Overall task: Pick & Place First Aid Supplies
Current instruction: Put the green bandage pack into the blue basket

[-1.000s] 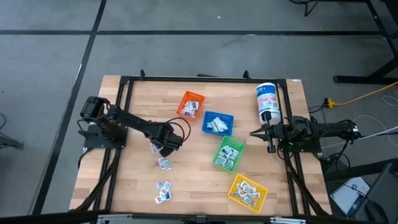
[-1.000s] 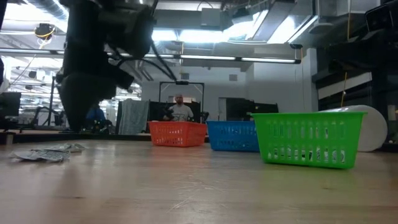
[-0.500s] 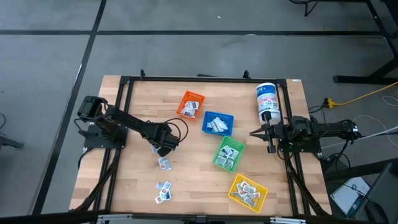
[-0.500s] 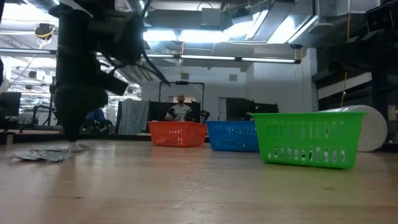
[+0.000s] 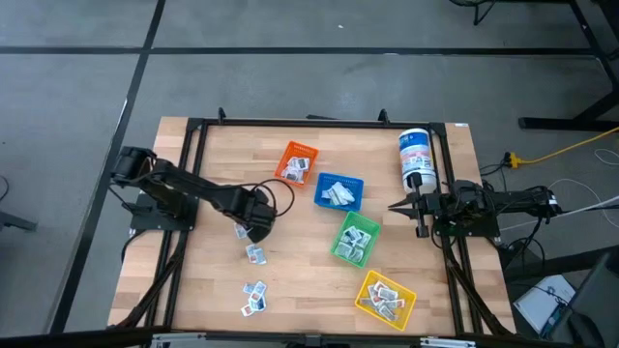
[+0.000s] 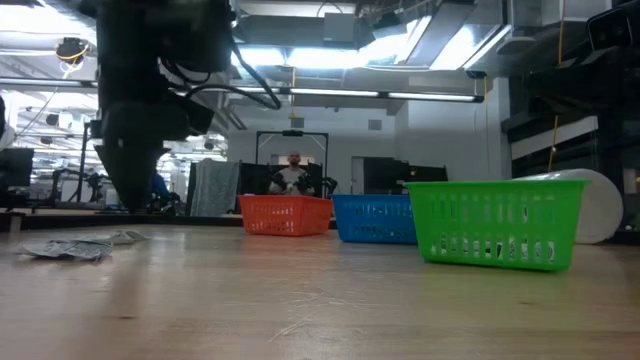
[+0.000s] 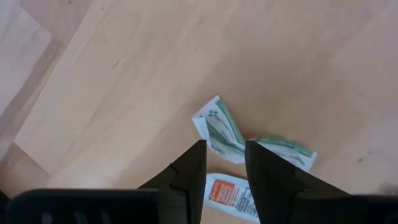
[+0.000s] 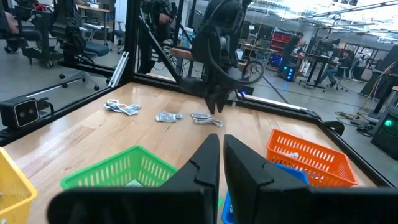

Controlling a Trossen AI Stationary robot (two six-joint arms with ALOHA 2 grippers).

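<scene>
Left gripper [image 7: 223, 163] is part open, hovering over a green-printed packet [image 7: 219, 132]; bare wood around. Right gripper [image 5: 395, 205] waits clenched.

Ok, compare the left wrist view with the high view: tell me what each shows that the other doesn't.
Left wrist only: the print on the packets below the left gripper, a green-striped packet and an orange-printed packet, with the fingers apart above them.

High only: the orange bin, blue bin, green bin and yellow bin, the canister, more loose packets and the right gripper, waiting at the table's right edge.

Both: the wooden table and the left gripper over packets.
</scene>
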